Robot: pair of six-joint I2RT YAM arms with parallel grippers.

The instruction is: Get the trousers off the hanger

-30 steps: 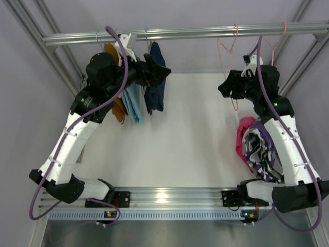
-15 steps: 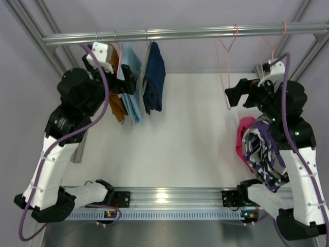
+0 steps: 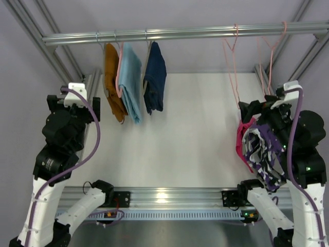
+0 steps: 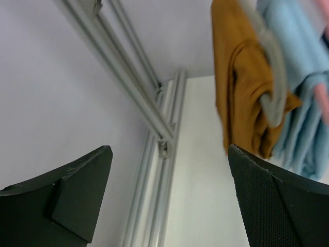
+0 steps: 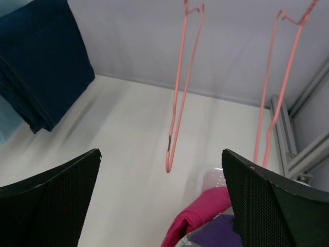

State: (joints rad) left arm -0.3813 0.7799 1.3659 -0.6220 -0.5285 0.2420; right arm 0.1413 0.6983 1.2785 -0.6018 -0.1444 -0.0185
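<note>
- The white surface [image 3: 195, 149] is spread below a metal rail [image 3: 180, 34] that is run across the far side.
- Three folded garments are hung side by side on the rail's left half: a mustard garment [image 3: 113, 85], a light blue garment [image 3: 131, 85] and a plain navy garment [image 3: 156, 82].
- The patterned purple and white trousers [image 3: 262, 150] are heaped off the hangers at the right edge of the surface, against the right arm, and are laid over the magenta-pink trousers [image 3: 240, 138].
- A pale translucent edge [image 5: 213, 179] is glimpsed beside the pink cloth; whether it is a container holding the heap cannot be told.
- Two pink hangers [image 3: 232, 67] [image 3: 270, 56] are hung bare on the rail's right half.
- The left gripper [image 4: 169, 154] is held with its jaws released wide, nothing between them, and is faced to the left of the mustard garment.
- The right gripper [image 5: 160, 154] is likewise held with jaws spread, nothing grasped, and is pointed at the nearer pink hanger.
</note>
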